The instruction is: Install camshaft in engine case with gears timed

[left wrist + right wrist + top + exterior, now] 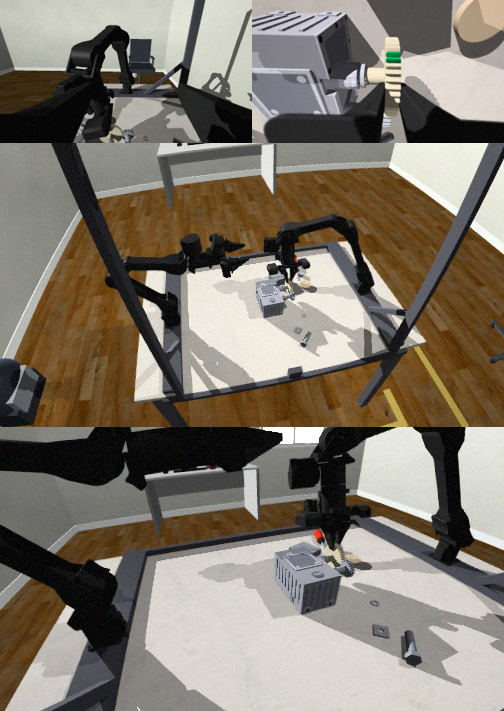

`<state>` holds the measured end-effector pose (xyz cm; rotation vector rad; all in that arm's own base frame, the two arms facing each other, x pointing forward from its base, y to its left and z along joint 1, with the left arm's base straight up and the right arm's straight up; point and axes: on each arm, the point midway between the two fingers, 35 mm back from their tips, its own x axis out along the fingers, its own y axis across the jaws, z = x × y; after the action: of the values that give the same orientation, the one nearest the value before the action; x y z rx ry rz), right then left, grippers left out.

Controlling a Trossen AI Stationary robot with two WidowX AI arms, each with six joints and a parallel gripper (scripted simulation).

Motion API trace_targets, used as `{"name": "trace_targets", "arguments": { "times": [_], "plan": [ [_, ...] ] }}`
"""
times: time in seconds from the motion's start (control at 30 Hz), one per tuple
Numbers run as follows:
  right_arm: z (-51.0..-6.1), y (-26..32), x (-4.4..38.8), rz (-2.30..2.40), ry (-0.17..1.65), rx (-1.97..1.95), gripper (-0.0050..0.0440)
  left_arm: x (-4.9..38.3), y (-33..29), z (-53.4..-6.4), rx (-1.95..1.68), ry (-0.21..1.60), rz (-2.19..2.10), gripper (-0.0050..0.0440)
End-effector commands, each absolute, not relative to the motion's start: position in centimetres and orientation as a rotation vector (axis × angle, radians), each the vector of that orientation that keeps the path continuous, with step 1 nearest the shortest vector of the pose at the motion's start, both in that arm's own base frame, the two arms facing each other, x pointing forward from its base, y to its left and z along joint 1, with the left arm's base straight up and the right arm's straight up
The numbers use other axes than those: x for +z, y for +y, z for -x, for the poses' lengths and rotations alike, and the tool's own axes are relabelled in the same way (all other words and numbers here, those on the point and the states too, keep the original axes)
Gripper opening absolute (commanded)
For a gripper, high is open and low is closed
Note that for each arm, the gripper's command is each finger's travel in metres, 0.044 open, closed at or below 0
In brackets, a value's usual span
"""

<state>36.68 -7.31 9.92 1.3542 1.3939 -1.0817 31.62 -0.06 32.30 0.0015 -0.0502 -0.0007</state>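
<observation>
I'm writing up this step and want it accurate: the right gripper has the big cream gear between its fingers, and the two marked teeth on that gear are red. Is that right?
Not quite: the two marked teeth on the big cream gear are green, as the right wrist view shows. The right gripper does have that gear between its fingers.

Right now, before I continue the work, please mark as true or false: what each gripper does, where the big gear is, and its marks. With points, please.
1. The right gripper [291, 282] [334, 546] [109, 129] [391, 87] is shut on the big gear [288, 288] [335, 556] [116, 131] [392, 71]. True.
2. The left gripper [245, 252] [281, 437] [135, 87] is shut. False: it is open.
3. The big gear sits flat against the engine case [271, 306] [310, 587] [287, 48]. False: shaft shows between them.
4. The big gear carries green marks [393, 57]. True.
</observation>
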Motion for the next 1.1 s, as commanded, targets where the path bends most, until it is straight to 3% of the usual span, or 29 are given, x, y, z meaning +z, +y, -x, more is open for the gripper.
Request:
{"name": "trace_targets", "arguments": {
  "times": [0.0,0.3,0.33,1.07],
  "plan": [
    [-37.42,-7.23,10.89,-1.362,1.368,-1.055,-0.005,33.07,0.06,-31.31,0.001,-0.074,-0.006,0.04],
    [-37.66,-7.21,10.83,-1.362,1.37,-1.056,-0.005,33.07,0.06,-31.31,0.001,-0.074,-0.006,0.04],
    [-37.58,-7.33,11.48,-1.361,1.354,-1.039,0.0273,33.07,0.06,-31.31,0.001,-0.074,-0.006,0.04],
    [-37.47,-7.34,11.49,-1.361,1.353,-1.042,0.0273,33.07,0.06,-31.31,0.001,-0.074,-0.006,0.04]
  ]
}}
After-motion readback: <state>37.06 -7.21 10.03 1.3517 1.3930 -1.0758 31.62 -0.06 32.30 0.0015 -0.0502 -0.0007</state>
